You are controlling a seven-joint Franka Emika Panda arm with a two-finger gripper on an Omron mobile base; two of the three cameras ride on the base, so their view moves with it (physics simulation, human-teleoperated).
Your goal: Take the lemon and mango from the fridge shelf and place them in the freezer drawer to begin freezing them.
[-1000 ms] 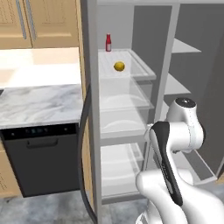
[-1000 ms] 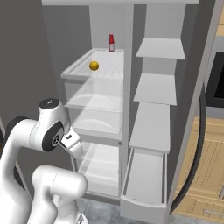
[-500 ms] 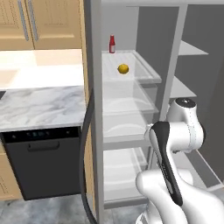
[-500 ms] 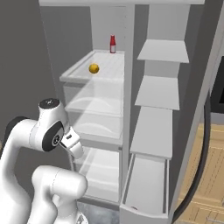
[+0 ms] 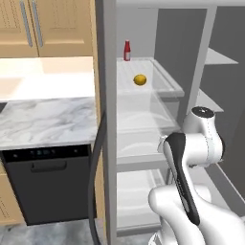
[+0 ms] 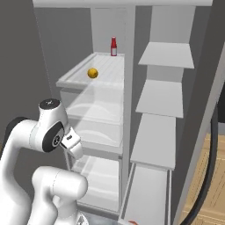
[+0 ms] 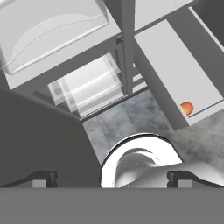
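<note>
A: Where's the fruit rn?

B: Lemon sits on the ribbed fridge shelf, mid-shelf, well apart from the red bottle at the back. Mango looks already down in the freezer drawer, near its front corner, so prob half the job is done.

A: And the tool?

B: Tool is wide open, nothing between the tips. Hand cam looks down past the clear bins to the floor, so it's low and well apart from the lemon.

A: What can go wrong from here?

B: Few things, imo. Arm must climb from low to the top shelf; the grey divider post and shelf lip are right on that path, so a clip on the way up is possible. Lemon's round on a smooth ribbed panel — a nudge from one finger before closing could roll it back toward the bottle or off the front edge. Off-centre pinch could squirt it out. Then on the way down, the drawer's narrow w/ low walls: release too high or off to the side and it bounces out, or knocks the mango.
</note>
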